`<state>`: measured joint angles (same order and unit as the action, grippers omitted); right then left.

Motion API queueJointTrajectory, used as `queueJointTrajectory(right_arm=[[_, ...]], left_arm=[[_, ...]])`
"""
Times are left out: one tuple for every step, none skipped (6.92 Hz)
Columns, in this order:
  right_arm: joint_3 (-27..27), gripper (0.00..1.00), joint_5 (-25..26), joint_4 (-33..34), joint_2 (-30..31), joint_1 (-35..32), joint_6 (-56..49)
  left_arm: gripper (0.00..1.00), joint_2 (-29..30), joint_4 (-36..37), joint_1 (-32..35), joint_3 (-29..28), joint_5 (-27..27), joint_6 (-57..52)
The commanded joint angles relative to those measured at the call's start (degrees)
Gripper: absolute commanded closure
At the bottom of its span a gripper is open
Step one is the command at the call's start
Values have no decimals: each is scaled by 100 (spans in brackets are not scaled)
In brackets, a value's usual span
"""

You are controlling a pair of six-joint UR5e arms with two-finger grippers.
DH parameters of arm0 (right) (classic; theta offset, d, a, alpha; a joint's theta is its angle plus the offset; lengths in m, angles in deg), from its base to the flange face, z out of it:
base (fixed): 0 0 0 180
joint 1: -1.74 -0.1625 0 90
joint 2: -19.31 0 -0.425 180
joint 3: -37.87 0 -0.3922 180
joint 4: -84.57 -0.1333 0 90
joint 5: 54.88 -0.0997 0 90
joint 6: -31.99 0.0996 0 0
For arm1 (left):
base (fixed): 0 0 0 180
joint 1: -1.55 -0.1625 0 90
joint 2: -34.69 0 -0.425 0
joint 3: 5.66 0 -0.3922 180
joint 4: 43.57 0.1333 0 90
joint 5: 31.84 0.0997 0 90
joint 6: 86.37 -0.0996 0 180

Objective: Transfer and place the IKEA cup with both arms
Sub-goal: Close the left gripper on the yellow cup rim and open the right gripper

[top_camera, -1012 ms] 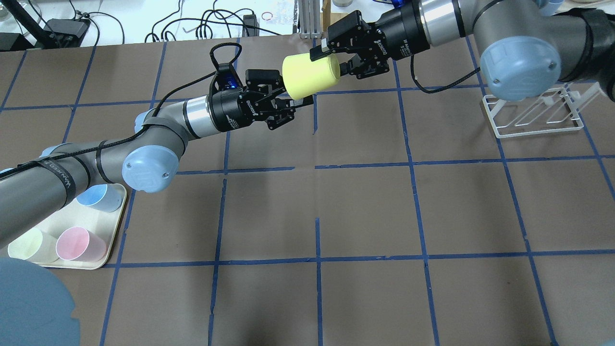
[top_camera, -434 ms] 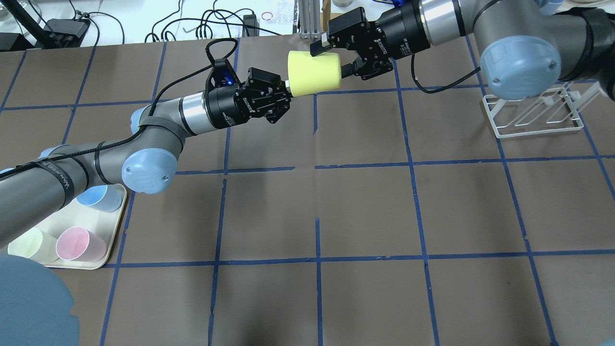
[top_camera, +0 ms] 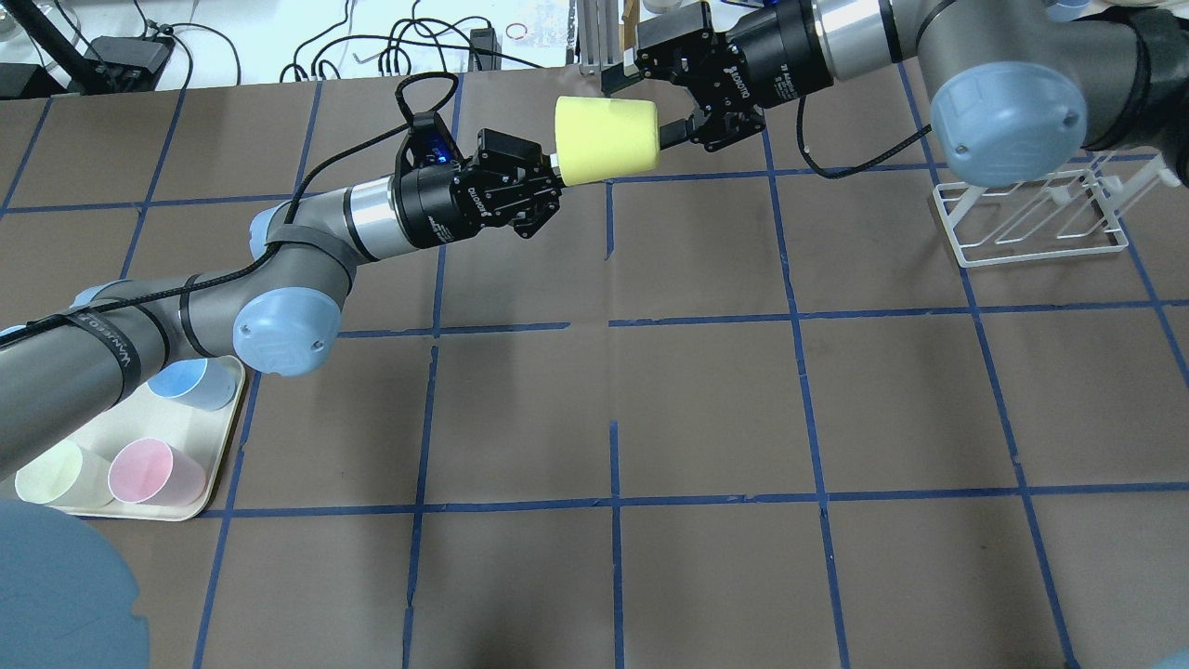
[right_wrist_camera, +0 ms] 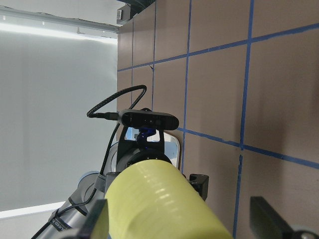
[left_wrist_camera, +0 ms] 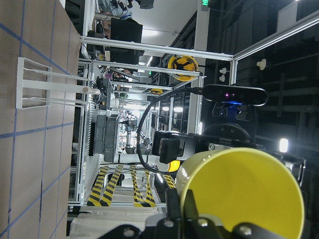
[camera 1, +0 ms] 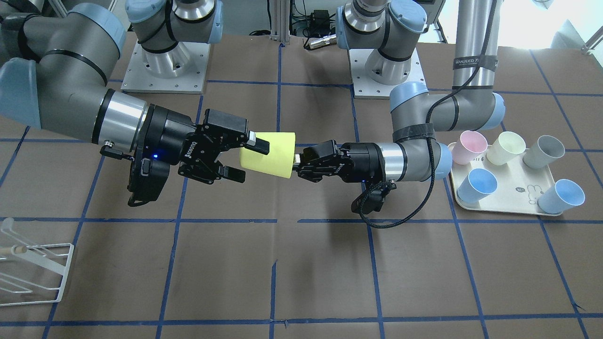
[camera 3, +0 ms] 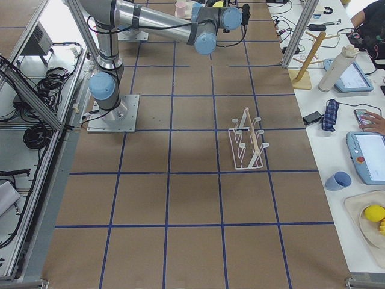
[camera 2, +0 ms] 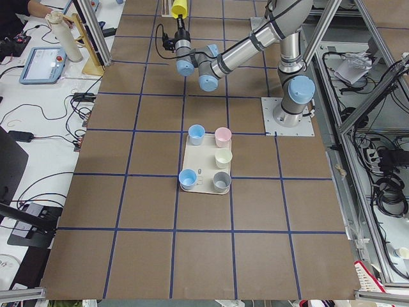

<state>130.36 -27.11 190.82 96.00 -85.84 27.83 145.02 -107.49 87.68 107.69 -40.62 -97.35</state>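
Observation:
The IKEA cup (camera 1: 268, 154) (top_camera: 606, 139), bright lemon-yellow, hangs sideways above the far middle of the table between both arms. My left gripper (camera 1: 297, 162) (top_camera: 555, 177) is shut on the cup's rim at the wide end. My right gripper (camera 1: 249, 162) (top_camera: 641, 110) stands open around the narrow base end, one finger close over the cup wall and the other apart from it. The left wrist view looks along the cup (left_wrist_camera: 244, 199). In the right wrist view the cup (right_wrist_camera: 159, 209) lies between spread fingers.
A cream tray (camera 1: 513, 197) (top_camera: 121, 423) holding pink, pale yellow, grey and blue cups sits on the robot's left side. A white wire rack (camera 1: 66, 273) (top_camera: 1040, 253) stands on the robot's right side. Brown paper with blue tape lines covers the table.
My left gripper closed onto the cup's rim. My right gripper then opened its fingers off the cup and drew slightly back. The cup stayed about where it was.

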Motion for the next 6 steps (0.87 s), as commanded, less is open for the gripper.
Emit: queueJointTrajectory(right_arm=[[-11, 0, 9, 1, -5, 4, 37], [-11, 0, -9, -8, -5, 4, 72], [-11, 0, -35, -8, -5, 21, 98], [-20, 0, -148, -8, -5, 65, 151], [-11, 0, -71, 18, 4, 74, 178], [-11, 0, 782, 123, 56, 48, 160]], left_arm=[[100, -73, 176, -122, -40, 1044, 741], [100, -55, 1039, -323, -23, 2036, 1625], [100, -55, 1822, -446, 3, 2847, 2348], [100, -107, 1943, -465, -14, 3873, 2425], [100, -230, 1962, -483, -58, 5014, 2434], [100, -396, 1945, -474, -119, 6009, 2452]])
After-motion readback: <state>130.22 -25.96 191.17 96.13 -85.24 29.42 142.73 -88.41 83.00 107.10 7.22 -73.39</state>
